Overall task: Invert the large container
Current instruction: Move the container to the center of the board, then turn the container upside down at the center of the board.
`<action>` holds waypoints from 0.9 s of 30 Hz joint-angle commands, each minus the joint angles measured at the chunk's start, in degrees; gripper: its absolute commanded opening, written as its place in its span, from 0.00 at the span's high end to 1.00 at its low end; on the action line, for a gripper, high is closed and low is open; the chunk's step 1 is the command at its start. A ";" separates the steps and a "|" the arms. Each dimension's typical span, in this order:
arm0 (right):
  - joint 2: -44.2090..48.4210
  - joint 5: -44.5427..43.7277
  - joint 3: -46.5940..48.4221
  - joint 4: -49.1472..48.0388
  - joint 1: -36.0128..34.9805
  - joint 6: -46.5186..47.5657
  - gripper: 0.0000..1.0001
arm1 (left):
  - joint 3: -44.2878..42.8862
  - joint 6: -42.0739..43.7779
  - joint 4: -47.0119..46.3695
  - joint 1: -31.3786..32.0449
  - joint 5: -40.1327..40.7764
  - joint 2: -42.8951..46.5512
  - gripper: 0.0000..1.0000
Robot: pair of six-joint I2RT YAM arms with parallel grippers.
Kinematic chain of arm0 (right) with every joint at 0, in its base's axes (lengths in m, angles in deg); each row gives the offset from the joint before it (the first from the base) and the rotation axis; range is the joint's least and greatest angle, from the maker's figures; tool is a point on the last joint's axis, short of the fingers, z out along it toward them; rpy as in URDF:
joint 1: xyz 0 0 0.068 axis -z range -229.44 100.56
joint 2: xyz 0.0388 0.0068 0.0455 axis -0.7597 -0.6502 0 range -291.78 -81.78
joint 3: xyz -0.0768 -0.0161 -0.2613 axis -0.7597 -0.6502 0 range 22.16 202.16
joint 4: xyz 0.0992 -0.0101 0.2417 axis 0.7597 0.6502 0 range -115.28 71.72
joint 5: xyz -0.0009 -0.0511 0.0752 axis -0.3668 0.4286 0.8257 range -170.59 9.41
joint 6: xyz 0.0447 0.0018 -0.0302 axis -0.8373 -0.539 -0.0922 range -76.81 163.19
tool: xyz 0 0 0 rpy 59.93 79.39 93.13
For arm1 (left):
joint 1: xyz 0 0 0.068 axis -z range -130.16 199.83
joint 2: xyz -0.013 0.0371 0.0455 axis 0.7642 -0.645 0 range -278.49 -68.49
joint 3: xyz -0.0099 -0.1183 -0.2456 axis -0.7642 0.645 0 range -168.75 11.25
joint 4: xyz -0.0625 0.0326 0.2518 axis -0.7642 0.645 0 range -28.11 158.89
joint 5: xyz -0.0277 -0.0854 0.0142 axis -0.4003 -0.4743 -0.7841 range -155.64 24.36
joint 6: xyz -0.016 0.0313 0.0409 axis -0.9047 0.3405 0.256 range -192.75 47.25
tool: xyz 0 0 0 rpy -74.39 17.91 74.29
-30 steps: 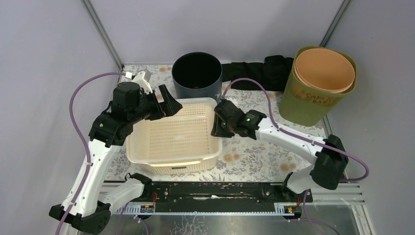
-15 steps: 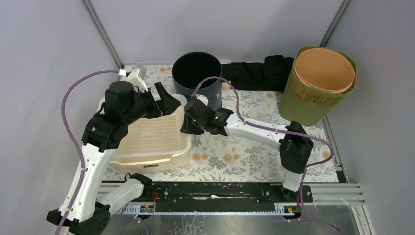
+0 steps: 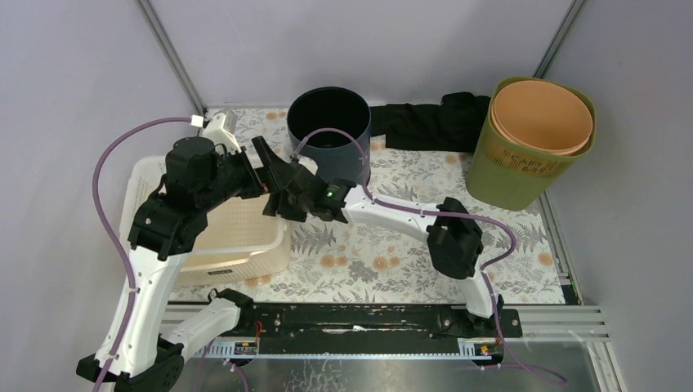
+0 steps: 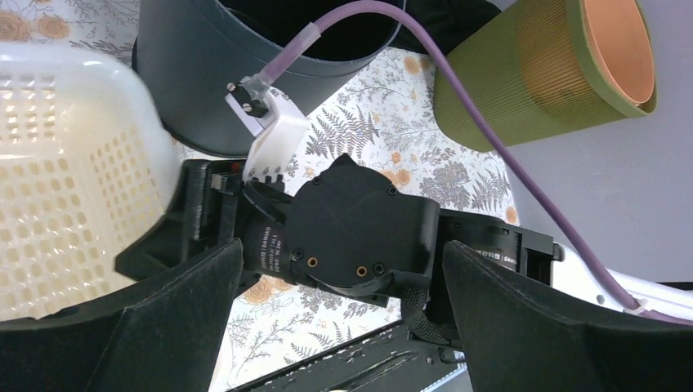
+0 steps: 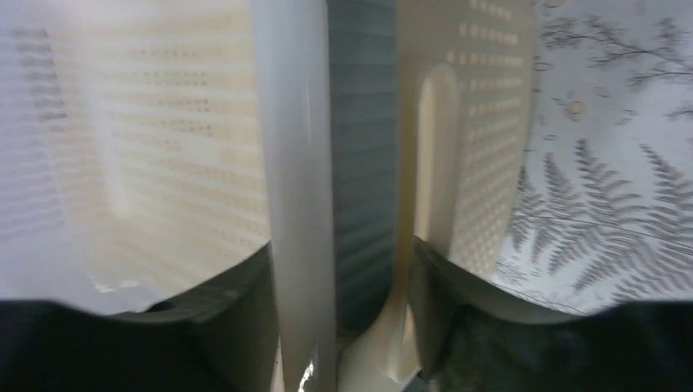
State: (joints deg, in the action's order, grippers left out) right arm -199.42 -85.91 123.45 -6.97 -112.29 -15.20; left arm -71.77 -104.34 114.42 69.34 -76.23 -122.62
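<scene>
Because the rim of the large container (image 5: 294,122) is seen running straight between the fingers (image 5: 204,327) of the right gripper (image 5: 339,269), an opening grip around that rim is recorded, letting it go, with a finger to either side. The hold is judged to have been placed at the rim so that the edge could serve as a lever for tipping.

The left gripper (image 4: 341,249) is found with its fingers (image 4: 163,318) spread wide and nothing between them. The right arm's wrist housing is framed in the gap beyond, and the container's corner lies just to one side, untouched. This stance is judged a standby position, from which the wall could be caught or steadied during the turn.

From the top view, the container is located at the left of the table (image 3: 392,253), close to the enclosure wall. It appears tilted, the right-hand rim seemingly lifted; the opening is not yet facing down. The right arm is stretched well across the table to reach it.

A dark round bin (image 3: 328,122) stands just behind both grippers, and contact with it is noted as a risk. A green bin (image 3: 531,155) and a black cloth (image 3: 433,118) are well apart from the work.
</scene>
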 commanded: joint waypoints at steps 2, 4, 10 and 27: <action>-3.56 1.82 1.43 -1.31 -1.91 -2.87 0.29 | -1.48 0.57 1.24 0.00 -0.92 0.36 0.00; -2.65 0.50 1.05 -0.85 -1.87 -2.31 0.22 | -1.64 0.66 1.34 0.00 -0.68 0.27 0.00; 2.52 -3.79 0.31 2.80 -1.87 2.00 0.08 | -3.46 1.30 2.72 0.02 0.73 -0.32 0.00; 19.51 -16.75 5.91 21.41 -0.92 26.63 0.00 | -17.30 1.80 6.88 0.01 9.60 -4.86 0.00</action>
State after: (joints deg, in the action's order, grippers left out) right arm -183.64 -95.18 123.04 9.68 -114.28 1.82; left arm -87.38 -103.62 119.91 69.34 -70.96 -127.14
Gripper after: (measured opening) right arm 0.994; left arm 0.998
